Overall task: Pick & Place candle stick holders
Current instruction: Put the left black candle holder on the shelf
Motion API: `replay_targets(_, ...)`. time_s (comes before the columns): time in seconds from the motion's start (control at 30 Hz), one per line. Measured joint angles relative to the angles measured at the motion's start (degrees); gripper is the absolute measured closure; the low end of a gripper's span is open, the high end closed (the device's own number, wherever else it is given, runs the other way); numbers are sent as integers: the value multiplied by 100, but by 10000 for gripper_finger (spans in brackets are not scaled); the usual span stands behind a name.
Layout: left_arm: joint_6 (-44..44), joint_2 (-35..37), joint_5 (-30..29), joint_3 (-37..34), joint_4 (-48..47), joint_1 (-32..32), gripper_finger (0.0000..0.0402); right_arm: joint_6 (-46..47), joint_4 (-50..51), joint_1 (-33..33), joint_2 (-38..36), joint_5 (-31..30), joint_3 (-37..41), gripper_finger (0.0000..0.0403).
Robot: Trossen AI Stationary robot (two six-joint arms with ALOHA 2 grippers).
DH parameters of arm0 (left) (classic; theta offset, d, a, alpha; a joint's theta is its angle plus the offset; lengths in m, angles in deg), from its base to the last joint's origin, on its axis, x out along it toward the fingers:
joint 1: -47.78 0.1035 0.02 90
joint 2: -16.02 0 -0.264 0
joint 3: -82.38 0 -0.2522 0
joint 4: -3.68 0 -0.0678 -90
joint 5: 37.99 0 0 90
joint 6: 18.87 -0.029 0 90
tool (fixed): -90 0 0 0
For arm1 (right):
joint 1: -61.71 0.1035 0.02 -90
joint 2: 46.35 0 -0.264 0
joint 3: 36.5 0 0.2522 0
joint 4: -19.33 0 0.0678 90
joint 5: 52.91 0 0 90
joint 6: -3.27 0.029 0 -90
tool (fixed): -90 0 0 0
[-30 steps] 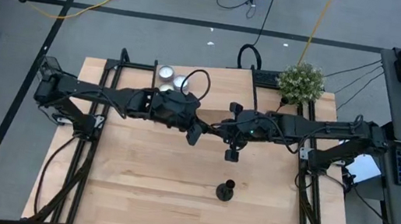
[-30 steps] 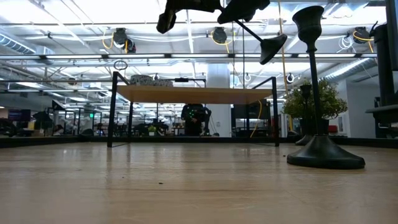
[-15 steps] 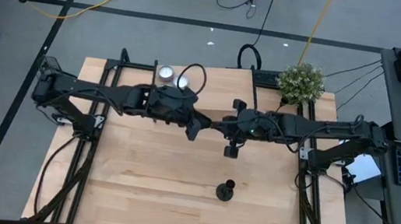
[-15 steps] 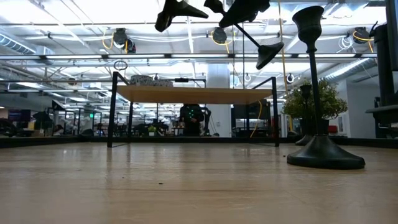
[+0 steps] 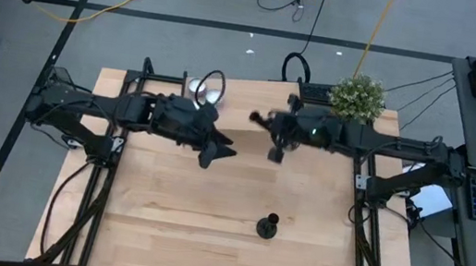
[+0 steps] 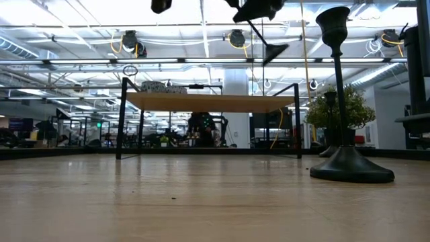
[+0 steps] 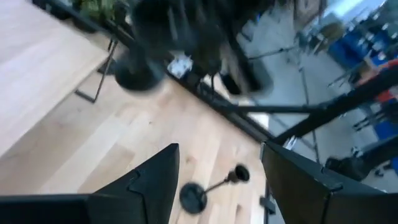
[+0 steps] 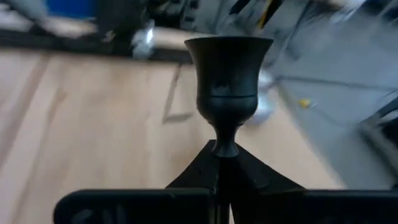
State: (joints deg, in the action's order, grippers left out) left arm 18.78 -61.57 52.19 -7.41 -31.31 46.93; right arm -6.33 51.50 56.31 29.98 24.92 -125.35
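My right gripper [image 5: 273, 133] is high above the table's far middle, shut on a black candlestick holder [image 6: 267, 42], whose cup [image 8: 228, 68] shows just past the fingers. My left gripper [image 5: 216, 153] is to its left, open and empty [image 7: 217, 168]. A second black holder [image 5: 269, 226] stands upright on its round base on the table's near middle; it also shows in the low view [image 6: 342, 101] and the left wrist view [image 7: 208, 190]. A third holder [image 6: 329, 124] stands farther back by the plant. My right gripper pinches the holder's thin stem just below the cup [image 8: 225, 149] between its two fingers. The fingers come roughly level from the table's right. The holder is lifted clear and tilted, its round base [image 6: 274, 52] hanging below the gripper.
A silvery tealight cup [image 5: 196, 85] sits at the table's far edge behind the left arm. A small green potted plant [image 5: 357, 96] stands at the far right corner. Bare wood [image 5: 187, 228] lies around the standing holder.
My left gripper has drawn away from the right gripper, up and toward the table's left edge. My right gripper has carried the holder up and toward the far edge; the holder stays tilted and clear of the table.
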Motion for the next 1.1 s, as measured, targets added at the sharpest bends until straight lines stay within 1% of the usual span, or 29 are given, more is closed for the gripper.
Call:
replay_targets(0.13, -110, 6, -49, 0, -393, -194, 167, -181, -770, -553, -5, 47, -4, 398)
replay_targets(0.2, -116, 6, -158, 0, -456, -325, 167, -193, -1099, -891, 20, 298, -4, 398)
replay_targets(0.27, -139, -6, -375, -12, -475, -454, 167, -163, -1405, -1224, 91, 562, -4, 398)
replay_targets(0.47, -155, -12, -1153, -58, -574, -879, 167, -33, -1976, -2036, 237, 944, 20, 398)
replay_targets(0.57, -154, -12, -1354, -59, -672, -1040, 167, 221, -2636, -2367, 237, 1234, 324, 398)
replay_targets(0.77, -117, -12, -1468, -59, -691, -1228, 167, 791, -4116, -2868, 241, 1386, 1351, 398)
replay_targets(0.9, -120, -12, -1704, -59, -685, -1282, 167, 891, -4775, -3070, 237, 1218, 1914, 398)
replay_targets(1.1, -142, -12, -1728, -59, -685, -1235, 167, 1108, -5555, -3350, 266, 1207, 2412, 398)
